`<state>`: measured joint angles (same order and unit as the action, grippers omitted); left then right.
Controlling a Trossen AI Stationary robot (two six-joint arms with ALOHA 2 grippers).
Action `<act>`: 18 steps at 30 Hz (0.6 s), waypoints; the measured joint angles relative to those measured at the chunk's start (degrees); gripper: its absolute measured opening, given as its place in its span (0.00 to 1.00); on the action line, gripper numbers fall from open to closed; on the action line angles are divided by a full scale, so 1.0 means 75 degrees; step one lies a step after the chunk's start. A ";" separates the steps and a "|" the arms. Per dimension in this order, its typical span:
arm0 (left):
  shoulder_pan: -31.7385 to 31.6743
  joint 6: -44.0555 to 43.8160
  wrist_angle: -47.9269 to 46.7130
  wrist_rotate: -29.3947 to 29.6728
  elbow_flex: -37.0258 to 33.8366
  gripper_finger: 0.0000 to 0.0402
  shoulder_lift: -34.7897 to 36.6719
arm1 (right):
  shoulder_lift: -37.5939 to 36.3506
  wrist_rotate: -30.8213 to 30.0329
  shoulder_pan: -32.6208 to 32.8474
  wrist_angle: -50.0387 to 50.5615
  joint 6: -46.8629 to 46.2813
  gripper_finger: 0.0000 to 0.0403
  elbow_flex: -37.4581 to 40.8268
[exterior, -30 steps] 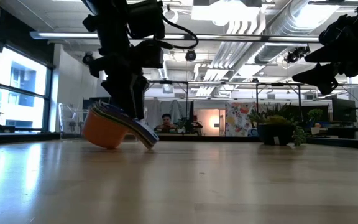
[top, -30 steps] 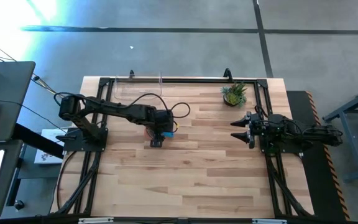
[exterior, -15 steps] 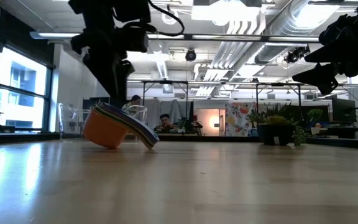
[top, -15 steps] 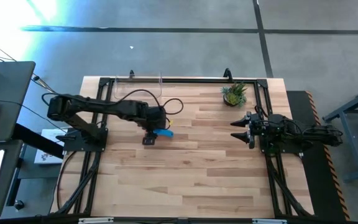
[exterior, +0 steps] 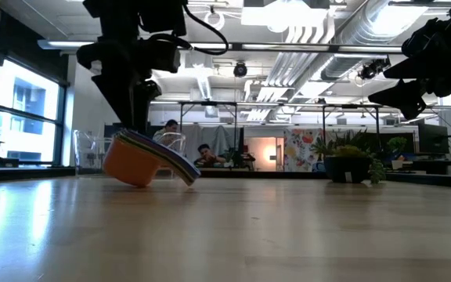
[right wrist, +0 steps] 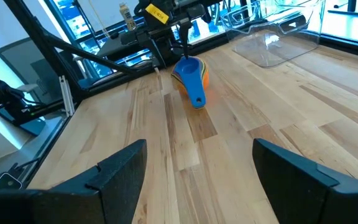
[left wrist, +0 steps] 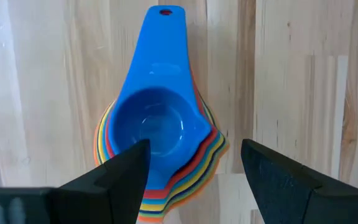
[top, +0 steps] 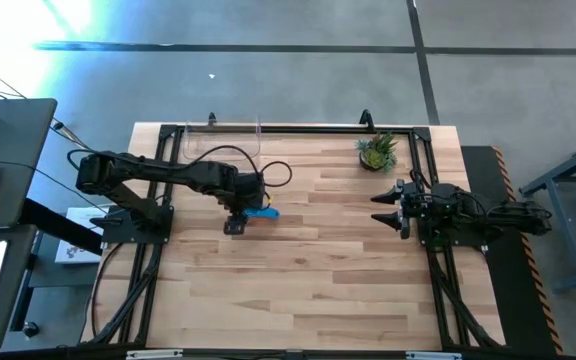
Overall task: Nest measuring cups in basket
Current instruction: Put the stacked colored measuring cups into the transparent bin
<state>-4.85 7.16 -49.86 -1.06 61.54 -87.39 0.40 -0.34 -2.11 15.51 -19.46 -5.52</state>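
Note:
The measuring cups (left wrist: 154,124) sit nested in one stack on the bare table, blue one on top and orange at the bottom. In the low view the stack (exterior: 141,160) is tilted, with its handles (exterior: 185,171) sloping down to the wood. My left gripper (left wrist: 194,168) hangs open just above the stack, a finger on either side, touching nothing; it also shows in the high view (top: 236,218). The clear basket (top: 222,141) stands at the far edge, apart from the cups. My right gripper (top: 386,208) waits open at the table's right side.
A small potted plant (top: 377,152) stands near the far right corner. A black frame rail (top: 298,128) runs along the far edge beside the basket. Bare wood (top: 308,280) lies across the middle and near half of the table.
My left gripper has drawn back from the handle side of the stack toward the table's left edge and risen a little, so its fingers now stand clear above the cups. The stack has stayed where it was, tilted on the table.

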 joint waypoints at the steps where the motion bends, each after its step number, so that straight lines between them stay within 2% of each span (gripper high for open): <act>1: 0.0007 0.0000 0.0000 0.0000 0.0000 0.61 0.0000 | 0.0000 0.0000 0.0000 -0.0002 0.0000 0.70 0.0000; 18: -0.0001 -0.0334 0.0277 -0.0499 -0.0606 0.61 -0.0003 | 0.0000 0.0000 0.0002 0.0000 0.0000 0.70 0.0000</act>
<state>-4.86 4.65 -47.78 -4.80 57.00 -87.42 0.40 -0.34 -2.09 15.51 -19.46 -5.52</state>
